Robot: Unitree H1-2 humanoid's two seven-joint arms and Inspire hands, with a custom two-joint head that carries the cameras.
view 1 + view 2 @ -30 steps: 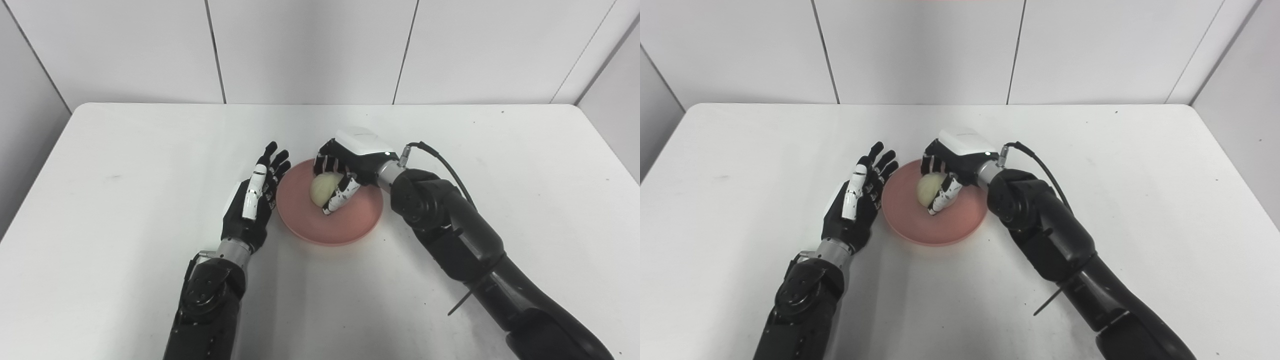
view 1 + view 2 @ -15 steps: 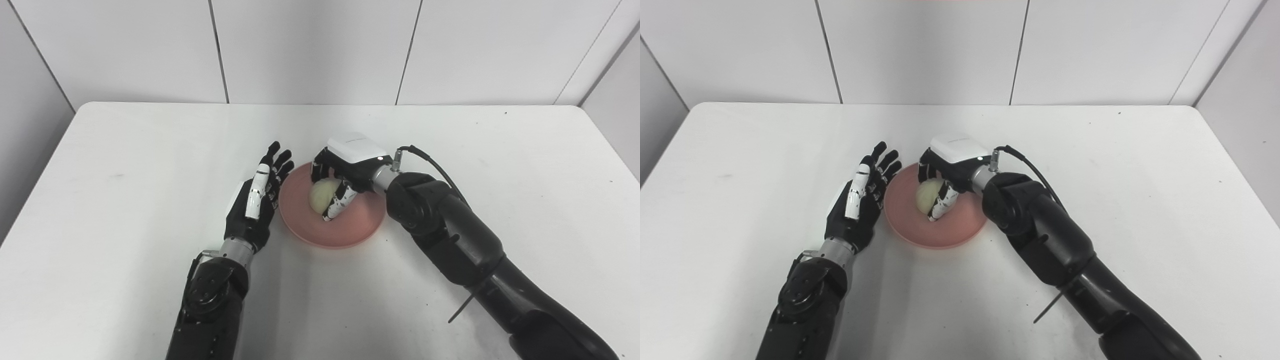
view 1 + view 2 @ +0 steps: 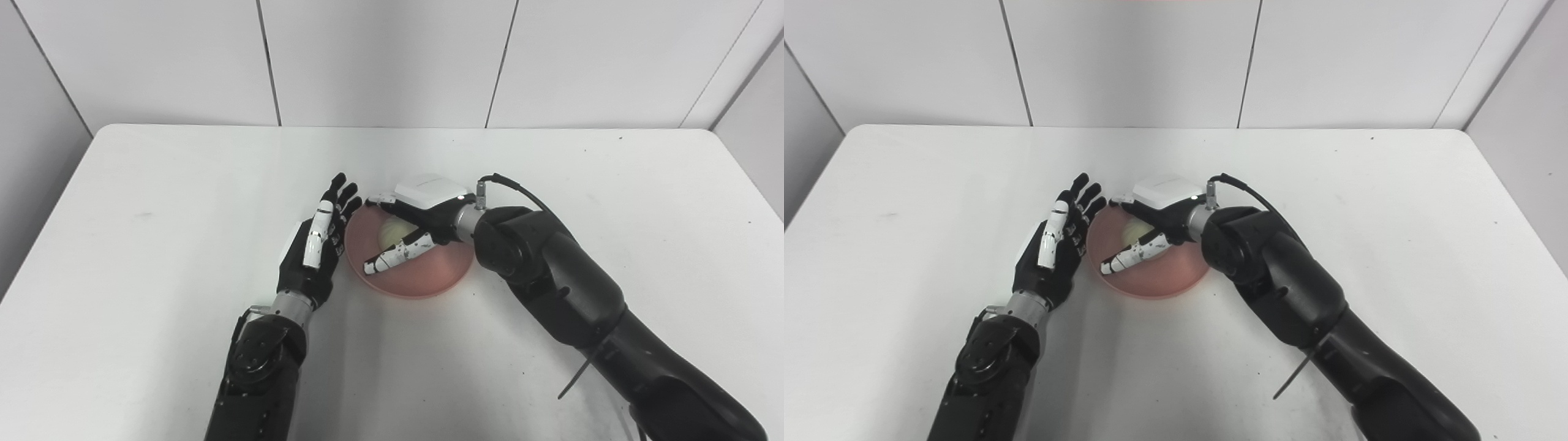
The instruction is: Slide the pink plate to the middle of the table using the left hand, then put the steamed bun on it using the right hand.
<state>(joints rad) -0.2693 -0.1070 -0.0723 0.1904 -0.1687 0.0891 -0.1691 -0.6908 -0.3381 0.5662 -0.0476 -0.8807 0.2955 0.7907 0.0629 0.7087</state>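
The round pink plate (image 3: 422, 275) lies near the middle of the white surface (image 3: 153, 184). On the plate, toward its far side, sits the pale round steamed bun (image 3: 392, 233). The right hand (image 3: 416, 220) reaches in from the right, over the plate, its fingers (image 3: 395, 257) spread out around the bun, stretching toward the plate's left rim. The left hand (image 3: 312, 251) stands just left of the plate, fingers apart and pointing away, close beside the rim.
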